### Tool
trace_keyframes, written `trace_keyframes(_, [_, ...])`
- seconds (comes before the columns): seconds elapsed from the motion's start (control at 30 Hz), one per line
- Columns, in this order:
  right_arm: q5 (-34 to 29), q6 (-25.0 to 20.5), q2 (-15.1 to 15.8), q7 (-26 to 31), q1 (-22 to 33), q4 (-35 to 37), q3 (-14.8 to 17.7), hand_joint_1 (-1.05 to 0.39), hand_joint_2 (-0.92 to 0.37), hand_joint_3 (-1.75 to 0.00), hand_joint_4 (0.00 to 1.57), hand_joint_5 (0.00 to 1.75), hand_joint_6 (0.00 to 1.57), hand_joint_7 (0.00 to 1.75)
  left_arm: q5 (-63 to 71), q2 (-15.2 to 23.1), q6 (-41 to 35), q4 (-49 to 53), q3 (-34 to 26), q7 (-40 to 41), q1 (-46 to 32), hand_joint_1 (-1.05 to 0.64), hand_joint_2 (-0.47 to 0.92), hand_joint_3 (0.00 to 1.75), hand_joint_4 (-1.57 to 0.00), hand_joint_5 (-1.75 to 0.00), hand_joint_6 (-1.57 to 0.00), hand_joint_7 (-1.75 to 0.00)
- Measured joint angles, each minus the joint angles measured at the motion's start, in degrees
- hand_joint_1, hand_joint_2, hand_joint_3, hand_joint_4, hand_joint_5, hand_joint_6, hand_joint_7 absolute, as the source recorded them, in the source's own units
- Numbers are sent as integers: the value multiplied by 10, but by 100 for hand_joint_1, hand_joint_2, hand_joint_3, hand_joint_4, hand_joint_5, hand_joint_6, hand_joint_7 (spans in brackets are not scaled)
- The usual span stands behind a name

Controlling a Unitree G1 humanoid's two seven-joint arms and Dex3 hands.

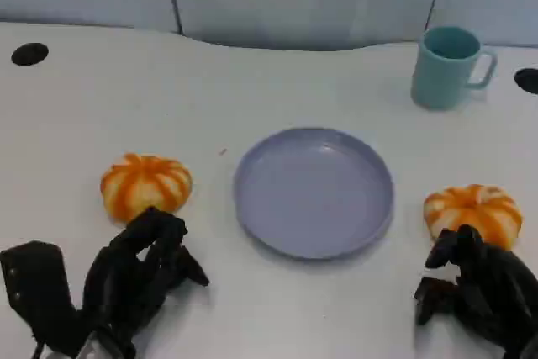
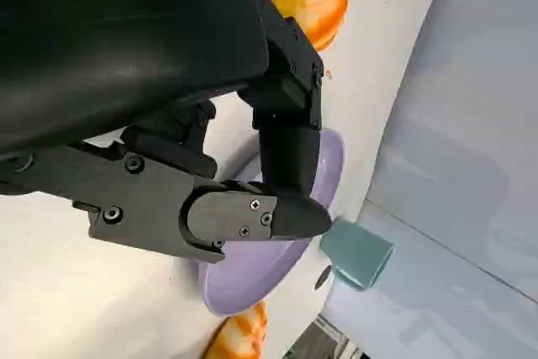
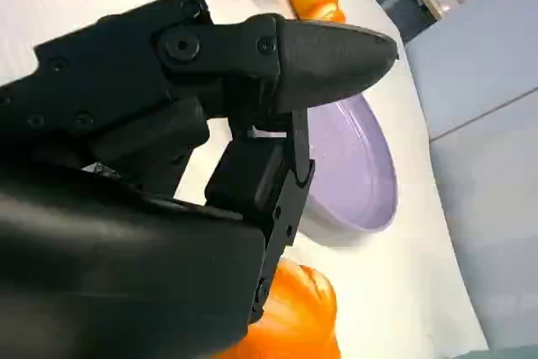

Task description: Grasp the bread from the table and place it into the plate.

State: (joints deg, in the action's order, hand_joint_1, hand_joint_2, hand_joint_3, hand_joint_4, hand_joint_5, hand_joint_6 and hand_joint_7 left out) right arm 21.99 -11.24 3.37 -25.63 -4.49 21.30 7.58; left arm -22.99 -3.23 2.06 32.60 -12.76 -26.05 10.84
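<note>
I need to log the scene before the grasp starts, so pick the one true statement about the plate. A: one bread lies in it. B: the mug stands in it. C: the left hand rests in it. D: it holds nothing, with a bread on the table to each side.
D: the plate is bare, with one bread to its left and the other bread to its right, both on the table.

From above we look down across the white table (image 1: 101, 115); both wrist cameras sit tilted, close behind each black robot hand, sharing the round lilac plate (image 1: 313, 191).
</note>
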Motion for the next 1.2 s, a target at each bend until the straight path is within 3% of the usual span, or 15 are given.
trace_keyframes(0.93, [-1, 14, 0, -8, -2, 9, 0, -46, -92, -47, 133, 113, 121, 103, -1, 0, 1, 1, -1, 0, 0, -57, 92, 28, -76, -175, -56, -165])
trace_keyframes(0.97, [-1, 14, 0, -8, -2, 9, 0, -46, -92, -46, 133, 113, 122, 103, -1, 0, 1, 1, -1, 0, 0, -58, 92, 30, -73, -172, -56, -160])
trace_keyframes(1.03, [-1, 13, 0, -8, -2, 9, 0, -46, -92, -46, 133, 113, 122, 103, 7, 1, 20, 8, 1, -3, 0, -63, 92, 31, -66, -157, -56, -129])
trace_keyframes(1.1, [-1, 14, -1, -6, -2, 8, -1, -44, -92, -49, 132, 114, 120, 104, 36, 6, 92, 26, 10, -11, 1, -63, 92, 26, -60, -132, -58, -90])
trace_keyframes(1.13, [-1, 15, -1, -5, -2, 8, -1, -44, -92, -50, 132, 114, 119, 104, 50, 10, 134, 33, 15, -13, 1, -63, 92, 25, -59, -127, -59, -82])
trace_keyframes(1.2, [-1, 19, -3, -6, -2, 9, -2, -45, -92, -49, 131, 114, 119, 106, 80, 18, 209, 46, 22, -16, 4, -64, 92, 26, -54, -100, -54, -51])
